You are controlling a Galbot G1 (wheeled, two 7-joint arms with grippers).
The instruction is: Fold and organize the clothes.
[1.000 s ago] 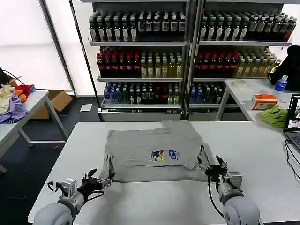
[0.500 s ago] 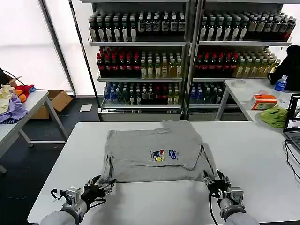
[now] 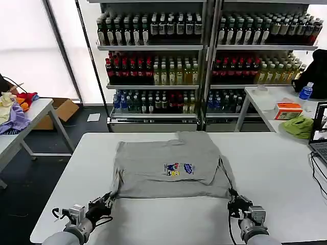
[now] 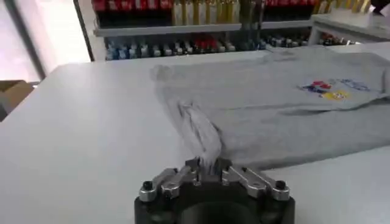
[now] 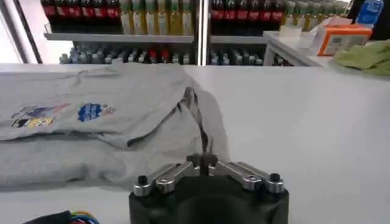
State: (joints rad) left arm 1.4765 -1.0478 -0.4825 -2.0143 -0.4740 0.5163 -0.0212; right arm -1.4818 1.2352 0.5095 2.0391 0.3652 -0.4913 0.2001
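Note:
A light grey T-shirt (image 3: 168, 163) with a small colourful chest print lies partly folded on the white table (image 3: 276, 168). At its near left corner, my left gripper (image 3: 106, 201) is shut on the T-shirt's hem; in the left wrist view the bunched fabric (image 4: 201, 131) runs into the left gripper (image 4: 208, 168). My right gripper (image 3: 235, 200) is shut on the near right corner; in the right wrist view a fold of the T-shirt (image 5: 91, 122) enters the right gripper (image 5: 202, 162). Both corners still lie on the table.
Shelves of bottled drinks (image 3: 204, 61) stand behind the table. A side table at left holds purple, red and yellow fabrics (image 3: 18, 109). A table at right carries a lime-green cloth (image 3: 300, 126), an orange box (image 3: 288, 109) and a laptop (image 3: 321, 135).
Both grippers have come down and closed on the T-shirt's near corners; the near hem has hardly moved.

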